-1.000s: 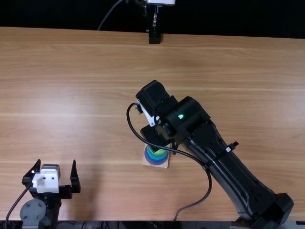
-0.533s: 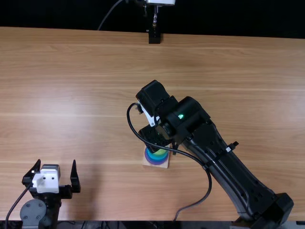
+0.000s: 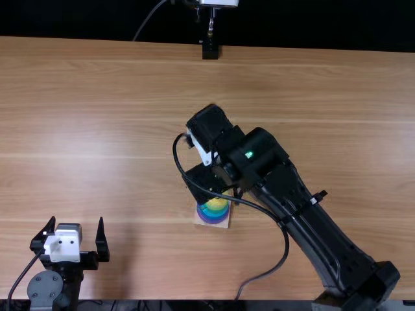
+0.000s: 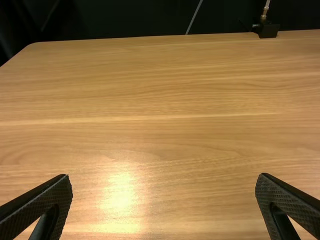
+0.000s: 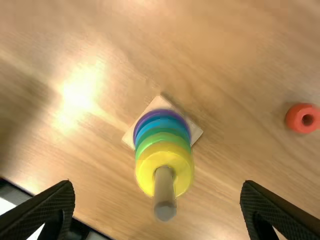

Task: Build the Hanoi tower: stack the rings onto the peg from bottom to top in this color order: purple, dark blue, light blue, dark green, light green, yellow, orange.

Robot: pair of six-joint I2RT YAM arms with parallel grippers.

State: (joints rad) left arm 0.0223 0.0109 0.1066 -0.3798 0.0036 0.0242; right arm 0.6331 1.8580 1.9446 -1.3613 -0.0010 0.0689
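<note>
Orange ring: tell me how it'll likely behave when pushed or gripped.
The orange ring lies flat, hole up, so a push would probably slide it, not roll it. Its thick wall suggests it will hold its shape when gripped.

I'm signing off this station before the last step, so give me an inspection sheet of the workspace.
Surface: light brown wooden table, bright glare patches.
Job's things: on the peg of the square base, purple ring lowest, blue rings and green rings above, yellow ring top; orange ring off the peg, on the table.
Clutter: nothing seen.
Grippers: left gripper, jaws open, near edge; right gripper, jaws open, over the tower.
Cables: black cable looped along the right arm.
Surroundings: dark backdrop; black mount at far edge.
</note>
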